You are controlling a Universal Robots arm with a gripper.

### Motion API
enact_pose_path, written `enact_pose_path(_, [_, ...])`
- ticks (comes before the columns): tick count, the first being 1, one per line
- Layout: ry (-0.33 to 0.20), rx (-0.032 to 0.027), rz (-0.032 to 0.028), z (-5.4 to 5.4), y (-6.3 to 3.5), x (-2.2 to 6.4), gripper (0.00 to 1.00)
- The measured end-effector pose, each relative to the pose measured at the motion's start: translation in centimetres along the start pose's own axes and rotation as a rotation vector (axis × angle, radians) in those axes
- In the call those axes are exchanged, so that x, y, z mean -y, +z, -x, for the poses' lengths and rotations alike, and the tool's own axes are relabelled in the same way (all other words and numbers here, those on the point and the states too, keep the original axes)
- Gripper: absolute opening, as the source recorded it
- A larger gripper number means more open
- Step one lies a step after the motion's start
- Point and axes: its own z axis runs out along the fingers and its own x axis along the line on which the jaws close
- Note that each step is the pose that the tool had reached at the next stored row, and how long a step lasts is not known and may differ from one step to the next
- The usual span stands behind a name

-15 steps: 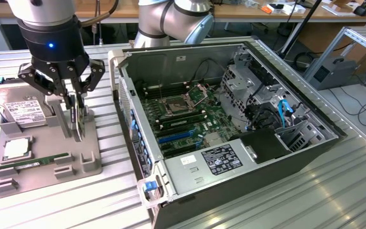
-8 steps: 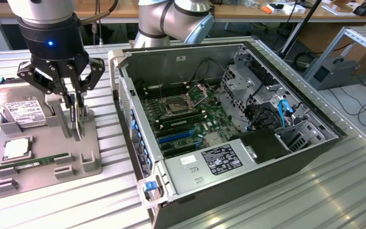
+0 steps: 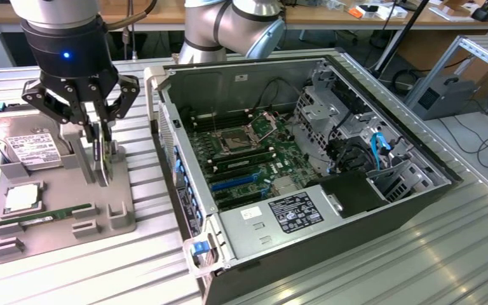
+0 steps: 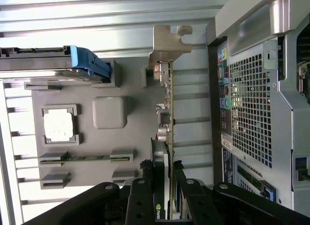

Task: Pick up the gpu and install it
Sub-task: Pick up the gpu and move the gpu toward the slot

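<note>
End effector (image 3: 100,143) with two fingers (image 4: 145,186) tight around one gpu (image 4: 168,108)

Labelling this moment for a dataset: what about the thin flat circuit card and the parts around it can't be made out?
Thin flat gpu card: edge-on in the wrist view, faces unseen; in the exterior view the black gripper covers most of it.
Silver boxy hard drive: label print too small in the exterior view.
Grey metal computer case: cut off by the wrist view's edge.
</note>
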Motion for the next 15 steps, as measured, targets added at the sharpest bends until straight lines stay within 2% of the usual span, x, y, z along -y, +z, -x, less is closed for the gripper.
enact_pose_path(15, [0.0,0.0,0.0,0.02,-0.6,0.02,0.27])
